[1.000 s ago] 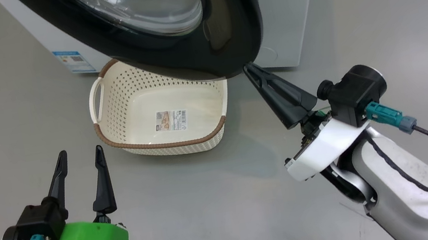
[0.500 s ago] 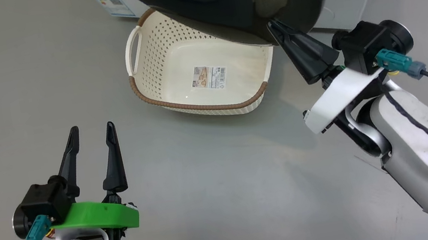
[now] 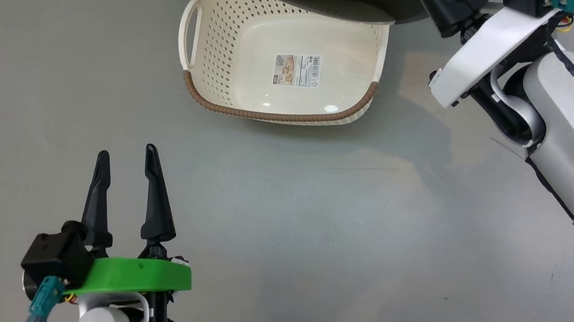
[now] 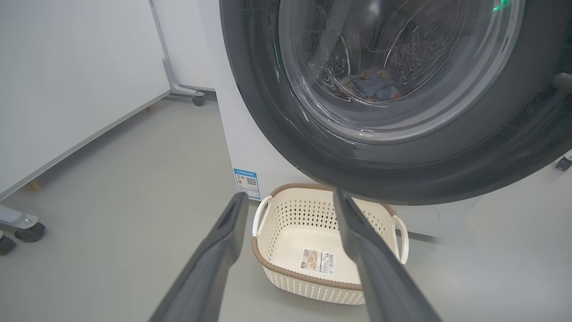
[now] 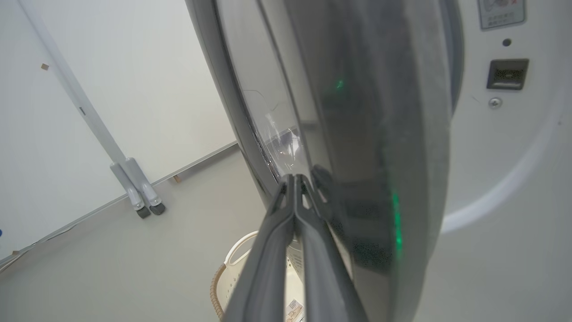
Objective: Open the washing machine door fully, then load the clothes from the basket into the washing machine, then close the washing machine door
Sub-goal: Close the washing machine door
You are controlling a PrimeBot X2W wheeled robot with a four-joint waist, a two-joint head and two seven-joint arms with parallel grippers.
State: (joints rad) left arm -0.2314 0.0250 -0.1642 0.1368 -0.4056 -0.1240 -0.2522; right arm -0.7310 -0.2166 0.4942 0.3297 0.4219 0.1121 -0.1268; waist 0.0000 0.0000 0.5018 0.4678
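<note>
Washing machine (image 4: 250,147): white front loader, stood on the floor (image 3: 332,223).
Washing machine door (image 4: 402,174): ajar, hanging out over the basket's far edge. The latch socket (image 5: 507,74) on the machine front was uncovered, so the door was not latched.
Basket (image 3: 224,31): on the floor at the machine's foot, empty.
Clothes (image 4: 373,87): blue-and-orange bundle seen through the door glass, lying low in the drum.
Right tool (image 5: 295,181): fingers pinched together on nothing, tips against the door's glossy outer rim.
Left tool (image 3: 126,151): fingers spread wide, empty, above the floor, well apart from the basket.
Progress: opening and loading judged done. Closing judged under way, and the door had yet to be pushed home.
Blue sticker (image 4: 246,182): low on the machine front, with a square code. The print was too small to read.
Panel sticker (image 5: 500,11): small icons and a red mark, unreadable.
Basket label (image 3: 298,69): barcode and a small picture, text illegible.
Brand: none legible.
</note>
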